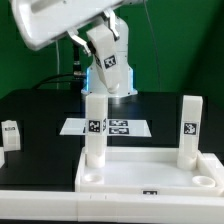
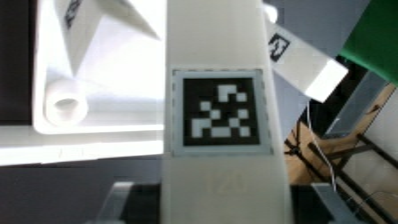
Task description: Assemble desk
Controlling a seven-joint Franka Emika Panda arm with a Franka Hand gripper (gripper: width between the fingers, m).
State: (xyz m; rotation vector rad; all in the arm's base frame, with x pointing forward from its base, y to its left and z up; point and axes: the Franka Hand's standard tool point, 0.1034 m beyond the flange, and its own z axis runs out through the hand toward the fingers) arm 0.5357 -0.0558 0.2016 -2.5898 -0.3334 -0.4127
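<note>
White and tray-like, the tabletop (image 1: 150, 165) sat on the black table (image 1: 40, 105), with two legs upright at its far corners. The wrist view showed the gripper (image 2: 222, 198) clamped narrowly on the loose third leg, its tag filling the picture. Only the exterior view showed the marker board (image 1: 105, 127) behind.

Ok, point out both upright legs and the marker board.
Leg at exterior view's left (image 1: 95, 145): exterior view, below its tag.
Leg at exterior view's right (image 1: 190, 128): exterior view, its tag.
Marker board (image 1: 73, 127): exterior view, bare end.
</note>
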